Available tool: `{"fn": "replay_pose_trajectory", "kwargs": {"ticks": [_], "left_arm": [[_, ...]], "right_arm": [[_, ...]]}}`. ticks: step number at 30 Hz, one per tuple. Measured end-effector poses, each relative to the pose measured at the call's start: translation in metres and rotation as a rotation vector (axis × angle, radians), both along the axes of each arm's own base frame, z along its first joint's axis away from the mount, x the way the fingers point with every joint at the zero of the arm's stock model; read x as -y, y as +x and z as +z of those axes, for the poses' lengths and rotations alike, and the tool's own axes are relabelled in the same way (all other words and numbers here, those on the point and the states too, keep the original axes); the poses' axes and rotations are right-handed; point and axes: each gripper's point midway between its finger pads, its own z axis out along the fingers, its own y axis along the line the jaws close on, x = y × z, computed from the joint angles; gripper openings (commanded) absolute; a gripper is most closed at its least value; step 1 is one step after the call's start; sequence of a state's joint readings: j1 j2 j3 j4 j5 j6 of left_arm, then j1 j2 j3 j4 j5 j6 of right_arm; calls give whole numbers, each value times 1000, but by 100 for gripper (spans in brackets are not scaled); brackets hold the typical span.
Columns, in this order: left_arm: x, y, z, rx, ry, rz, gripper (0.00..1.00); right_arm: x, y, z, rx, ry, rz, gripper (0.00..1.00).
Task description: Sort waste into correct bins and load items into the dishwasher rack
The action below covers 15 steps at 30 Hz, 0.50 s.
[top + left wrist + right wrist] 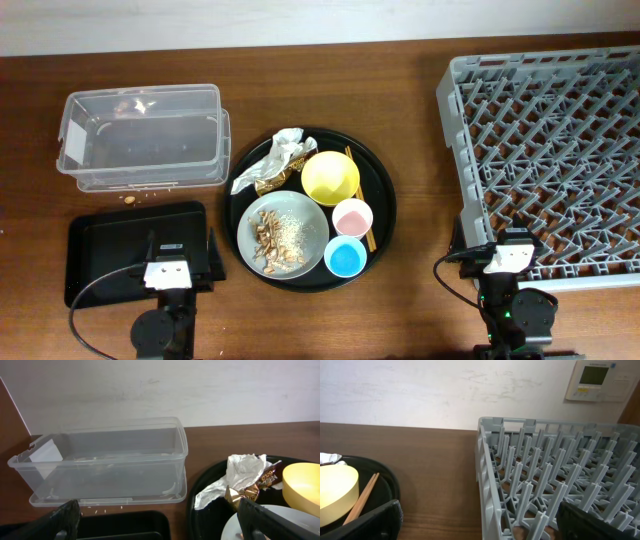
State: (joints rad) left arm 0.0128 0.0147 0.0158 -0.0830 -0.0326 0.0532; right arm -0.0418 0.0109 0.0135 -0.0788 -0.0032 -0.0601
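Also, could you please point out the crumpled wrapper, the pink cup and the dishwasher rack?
crumpled wrapper [274, 158], overhead view, on its creased middle.
pink cup [352, 216], overhead view, on its inside bottom.
dishwasher rack [451, 130], overhead view, on its left wall.

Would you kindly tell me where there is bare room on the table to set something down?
Bare wood lies between the round tray and the rack, and in the strip behind the tub. The round tray is crowded with bowl, pink cup, blue cup, plate and wrapper.

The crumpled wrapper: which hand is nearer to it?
Left. The left hand is over the flat black tray, down-left of the wrapper; the right hand is at the rack corner, beyond the round tray.
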Motion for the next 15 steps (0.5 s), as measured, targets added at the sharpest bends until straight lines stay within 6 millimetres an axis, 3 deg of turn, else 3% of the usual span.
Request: {"fn": "replay_pose_trajectory", "kwargs": {"ticks": [7, 9, 10, 13, 15], "left_arm": [[5, 1, 7, 29, -16, -26, 99], [26, 0, 19, 80, -86, -151, 100], [47, -4, 29, 108, -143, -274, 99], [104, -31, 56, 164, -264, -647, 99], [125, -52, 71, 194, -277, -821, 99]], "right_arm": [[0, 0, 0, 0, 0, 0, 99], [0, 0, 0, 0, 0, 0, 99], [0, 0, 0, 0, 0, 0, 99], [0, 0, 0, 0, 0, 0, 99], [0, 0, 0, 0, 0, 0, 99]]}}
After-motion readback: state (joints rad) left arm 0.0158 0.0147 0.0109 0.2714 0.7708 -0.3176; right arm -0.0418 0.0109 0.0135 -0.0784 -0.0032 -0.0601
